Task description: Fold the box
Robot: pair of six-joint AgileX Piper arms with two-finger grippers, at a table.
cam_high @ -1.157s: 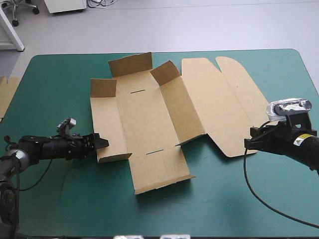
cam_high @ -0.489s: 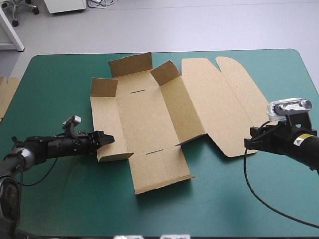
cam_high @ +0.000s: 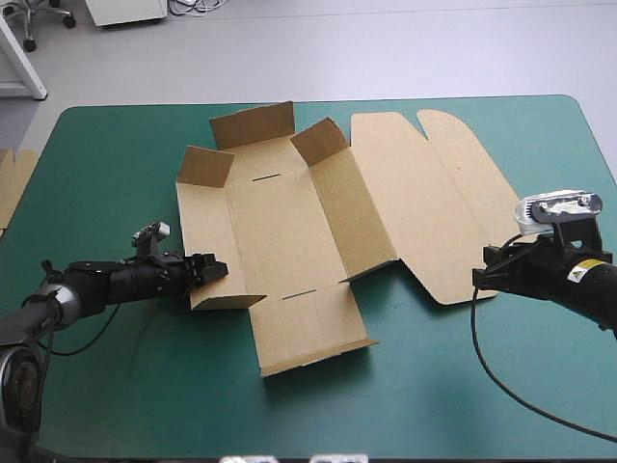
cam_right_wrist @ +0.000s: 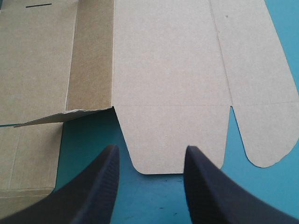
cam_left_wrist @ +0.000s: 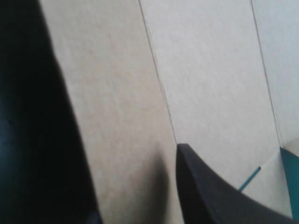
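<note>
My left claw (cam_high: 209, 270), low at the left of the high view, has its fingers apart at the near end of the box's left wall (cam_high: 205, 227). Brown board fills the gap between them in my wrist view, and I cannot tell whether either finger touches it. My right claw (cam_right_wrist: 150, 151), at the right of the high view, is spread too, just short of the lid's (cam_right_wrist: 173, 84) near edge and gripping nothing. The box (cam_high: 289, 231) lies mid-counter, nearer the top of the high view, mostly flat, with the left wall half-raised and the far flaps standing. I judge the main risk to be sliding: nothing pins the sheet, so a push on that wall could shove the whole box rightward instead of creasing it, or the wall could slip off my finger and drop. The teal-green counter (cam_high: 116, 386) is bare across the lower part of the view and at far left, so there is room to swing. The box's far flaps sit near the far edge, the lid's rounded tabs point toward the far and near edges, and spare board (cam_high: 12, 183) shows at the left edge.
</note>
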